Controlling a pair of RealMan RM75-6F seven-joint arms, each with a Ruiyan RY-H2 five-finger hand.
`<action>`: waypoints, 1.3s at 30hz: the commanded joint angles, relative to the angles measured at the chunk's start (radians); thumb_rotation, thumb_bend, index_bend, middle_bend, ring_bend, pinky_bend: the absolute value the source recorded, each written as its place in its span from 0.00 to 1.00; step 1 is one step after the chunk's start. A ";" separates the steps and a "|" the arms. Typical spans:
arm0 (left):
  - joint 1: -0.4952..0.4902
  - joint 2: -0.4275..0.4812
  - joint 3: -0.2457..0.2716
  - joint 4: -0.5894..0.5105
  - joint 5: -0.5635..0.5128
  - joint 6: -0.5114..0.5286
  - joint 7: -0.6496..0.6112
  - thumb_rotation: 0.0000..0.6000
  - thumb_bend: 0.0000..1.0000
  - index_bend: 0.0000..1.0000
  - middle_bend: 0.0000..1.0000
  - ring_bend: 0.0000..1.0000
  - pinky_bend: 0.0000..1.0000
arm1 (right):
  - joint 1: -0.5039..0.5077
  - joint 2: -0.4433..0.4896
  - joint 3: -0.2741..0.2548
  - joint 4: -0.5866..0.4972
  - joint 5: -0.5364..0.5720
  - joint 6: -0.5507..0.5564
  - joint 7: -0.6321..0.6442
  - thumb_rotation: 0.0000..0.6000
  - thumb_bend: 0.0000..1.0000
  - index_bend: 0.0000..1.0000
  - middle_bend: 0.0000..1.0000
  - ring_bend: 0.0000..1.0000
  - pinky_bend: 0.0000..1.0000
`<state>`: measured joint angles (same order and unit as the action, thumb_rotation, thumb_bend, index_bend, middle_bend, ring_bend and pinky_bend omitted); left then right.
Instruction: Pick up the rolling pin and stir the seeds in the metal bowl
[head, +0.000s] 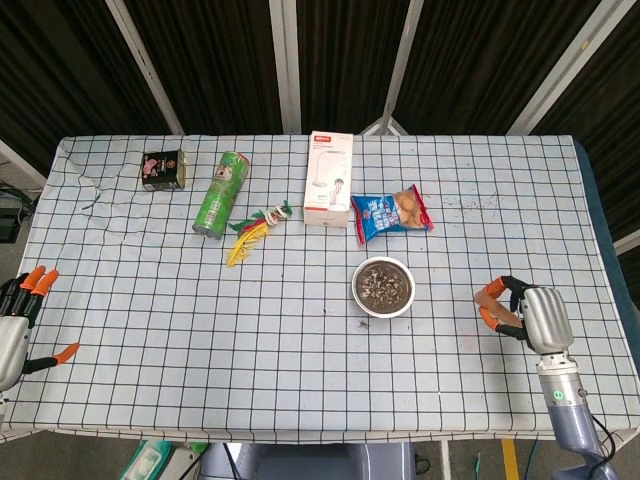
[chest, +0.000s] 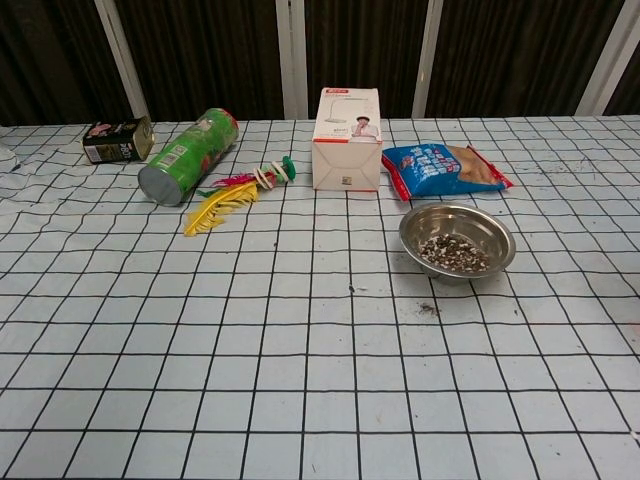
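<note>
Head view, right hand: the right hand (head: 520, 312) is over the table's right side, well right of the metal bowl (head: 383, 287); its orange-tipped fingers (head: 487, 300) curl around something brownish. Probably the rolling pin, and the hand is grasping it.
Head view, left hand: the left hand (head: 18, 320) hangs off the table's left edge, fingers spread, holding nothing.
Head view, rolling pin: none lies loose on the tablecloth (head: 150, 300).
Head view, seeds: the seeds (head: 382, 285) are in the bowl, with a few spilled just beside it.
Chest view, hands: neither shows.
Chest view, bowl: upright, below the snack bag (chest: 440, 165); the white box (chest: 346, 138), green can (chest: 188, 155) and feather toy (chest: 235, 193) stand apart from it.
Step in hand (judgement): lowering the tool, still right of the bowl.
Doing it well: come in from above, dip only the tip, stir slowly; the light bowl may slide or shed seeds.
</note>
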<state>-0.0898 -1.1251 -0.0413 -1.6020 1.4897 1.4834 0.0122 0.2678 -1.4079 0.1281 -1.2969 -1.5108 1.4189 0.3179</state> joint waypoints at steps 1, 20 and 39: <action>0.000 0.000 0.000 0.001 0.000 0.000 -0.002 1.00 0.20 0.04 0.00 0.00 0.00 | 0.003 0.015 -0.022 -0.033 -0.001 -0.036 -0.025 1.00 0.84 0.54 0.62 0.52 0.54; 0.002 -0.001 0.002 0.009 0.003 0.001 -0.011 1.00 0.20 0.04 0.00 0.00 0.00 | -0.011 0.123 -0.111 -0.284 -0.040 -0.102 -0.214 1.00 0.72 0.30 0.44 0.32 0.39; 0.003 -0.002 -0.001 0.009 -0.001 0.002 -0.005 1.00 0.20 0.04 0.00 0.00 0.00 | -0.129 0.198 -0.024 -0.233 0.057 0.133 -0.469 1.00 0.31 0.00 0.00 0.00 0.00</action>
<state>-0.0872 -1.1275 -0.0419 -1.5932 1.4885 1.4858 0.0065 0.1785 -1.2244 0.0945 -1.5295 -1.4782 1.4985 -0.1131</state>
